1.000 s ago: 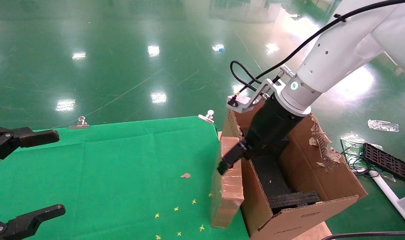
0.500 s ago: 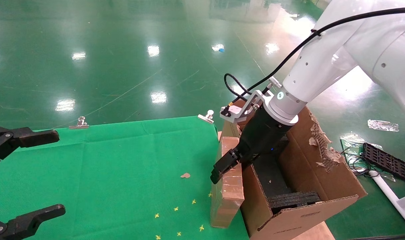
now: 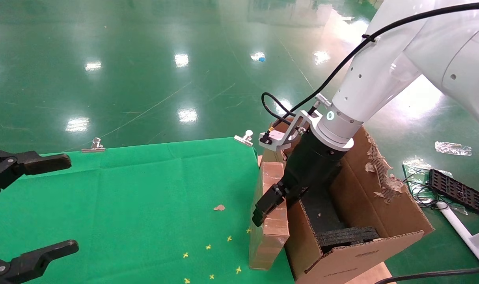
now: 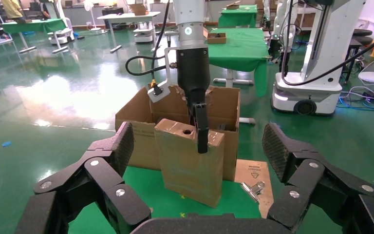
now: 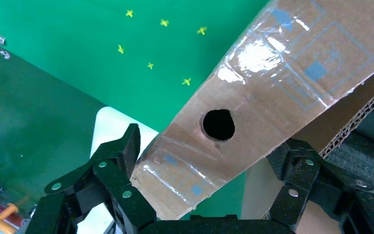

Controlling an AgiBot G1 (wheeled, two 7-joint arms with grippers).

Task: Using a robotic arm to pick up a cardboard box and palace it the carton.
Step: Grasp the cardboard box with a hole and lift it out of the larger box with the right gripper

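Observation:
The small taped cardboard box (image 3: 269, 236) stands on end on the green table, leaning against the large corrugated carton (image 3: 381, 209). The white right arm reaches down over them. Its black right gripper (image 3: 273, 201) is open and straddles the box's top end, one finger (image 3: 263, 211) on the outer face, the other hidden on the carton side. In the right wrist view the box (image 5: 272, 73) with its round hole (image 5: 218, 124) lies between the spread fingers (image 5: 121, 151). In the left wrist view the box (image 4: 187, 165) stands before the carton (image 4: 131, 122). My left gripper (image 3: 71, 203) is open, parked at the table's left.
Black foam (image 3: 347, 236) lies inside the carton, whose right flap is torn. Metal clips (image 3: 93, 146) (image 3: 245, 138) hold the green cloth (image 3: 144, 197) at the far edge. A black tray and cables (image 3: 456, 191) lie on the floor at the right.
The right gripper has moved from above the carton's edge down and left over the box's top end, one finger sliding lower along its outer face. The box and left arm have not moved.

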